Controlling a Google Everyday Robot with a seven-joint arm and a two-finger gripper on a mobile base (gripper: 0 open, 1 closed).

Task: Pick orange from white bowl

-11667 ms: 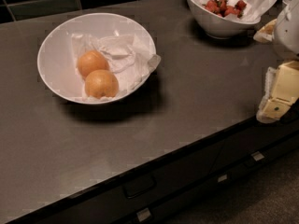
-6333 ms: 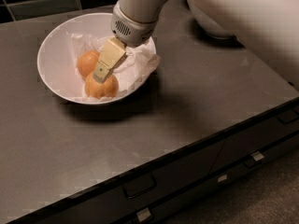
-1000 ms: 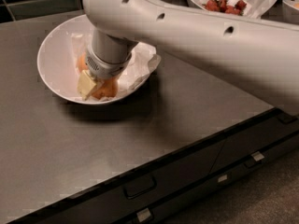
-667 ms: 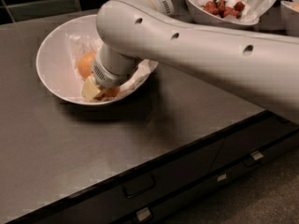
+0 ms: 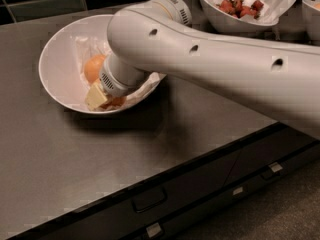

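Observation:
The wide white bowl (image 5: 54,79), lined with crumpled white paper, sits at the left of the dark counter. Two oranges lie in it. The far orange (image 5: 93,67) shows plainly at the bowl's middle left. The near orange (image 5: 116,102) is almost wholly hidden under my gripper, with only a sliver showing at the bowl's front. My gripper (image 5: 98,96) reaches down into the front of the bowl, right on the near orange and just in front of the far one. My thick white arm crosses the view from the right and covers the bowl's right half.
A deeper white bowl with red berries (image 5: 235,9) stands at the back right, with another white dish (image 5: 312,14) at the right edge. The counter's front edge (image 5: 165,176) runs diagonally, with drawers and handles below it. A dark tiled wall is behind.
My arm has swung lower across the view and my wrist has turned, covering the near orange. The gripper stays low at the front of the bowl. The bowl has not moved.

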